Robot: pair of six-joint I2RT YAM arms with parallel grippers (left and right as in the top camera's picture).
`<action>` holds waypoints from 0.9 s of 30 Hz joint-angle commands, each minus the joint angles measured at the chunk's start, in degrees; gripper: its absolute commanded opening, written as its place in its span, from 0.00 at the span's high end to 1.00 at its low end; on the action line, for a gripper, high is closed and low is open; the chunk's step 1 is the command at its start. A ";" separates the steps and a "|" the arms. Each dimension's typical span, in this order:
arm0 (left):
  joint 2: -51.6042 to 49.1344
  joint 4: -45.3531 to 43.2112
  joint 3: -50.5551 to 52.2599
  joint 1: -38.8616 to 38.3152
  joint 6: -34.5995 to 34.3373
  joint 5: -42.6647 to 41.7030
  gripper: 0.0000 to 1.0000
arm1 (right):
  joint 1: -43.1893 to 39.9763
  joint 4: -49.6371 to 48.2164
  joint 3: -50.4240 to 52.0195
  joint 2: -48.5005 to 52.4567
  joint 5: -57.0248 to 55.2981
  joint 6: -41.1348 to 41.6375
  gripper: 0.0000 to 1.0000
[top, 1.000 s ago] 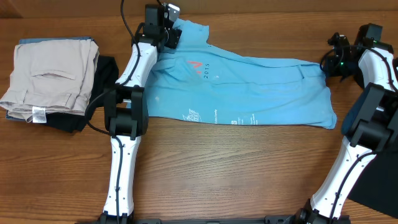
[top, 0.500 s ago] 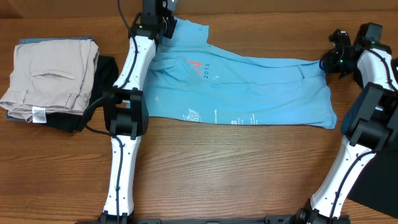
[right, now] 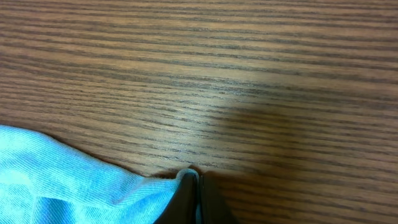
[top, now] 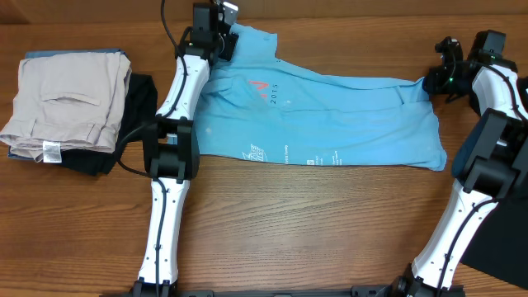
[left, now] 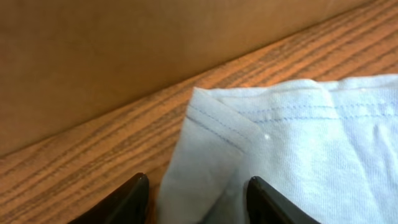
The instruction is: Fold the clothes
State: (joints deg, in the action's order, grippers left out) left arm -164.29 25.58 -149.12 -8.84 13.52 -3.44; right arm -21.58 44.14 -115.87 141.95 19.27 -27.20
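Observation:
The clothes, a light blue T-shirt, lie spread flat across the middle of the table with print facing up. My left gripper is at the shirt's far left corner. In the left wrist view its jaws stand apart over a raised fold of the stitched hem, with cloth between the fingers but not pinched. My right gripper is at the shirt's far right corner. In the right wrist view it is shut, with a thin edge of the blue cloth caught between the fingertips.
Folded beige trousers lie on a dark garment at the table's left. More dark cloth sits at the front right. A brown back board rises just behind the shirt's far left corner.
The left wrist shifted a little toward the back and came back again at the shirt's corner. The right gripper moved slightly toward the back. The shirt lies as before.

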 commanded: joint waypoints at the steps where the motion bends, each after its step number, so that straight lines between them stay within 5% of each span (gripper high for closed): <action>1: -1.38 -0.17 -0.98 0.13 -0.24 -0.57 0.47 | 0.68 0.04 0.42 1.33 0.50 0.20 0.96; 3: -1.38 0.39 -0.98 0.13 -0.24 -0.44 0.53 | 0.68 0.07 0.42 1.33 0.50 0.22 0.96; 7: -1.09 0.28 -1.05 0.20 -2.05 2.43 0.89 | 0.68 0.04 0.42 1.33 0.31 0.17 0.96; 8: -0.98 0.17 -1.07 0.20 -2.08 2.34 0.92 | 0.68 -0.02 0.42 1.33 0.33 0.17 0.96; 18: -0.90 9.92 -16.70 0.61 -5.42 0.35 0.90 | 2.49 -2.12 -2.21 1.31 0.50 3.50 0.96; 27: -0.42 35.56 -30.97 1.86 -5.40 -2.32 0.96 | 3.15 6.38 -8.76 -2.71 3.78 3.67 0.96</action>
State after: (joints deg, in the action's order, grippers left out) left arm -165.16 58.13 -176.83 -8.14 8.93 -3.05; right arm -18.61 48.90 -122.98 142.19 21.87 -23.94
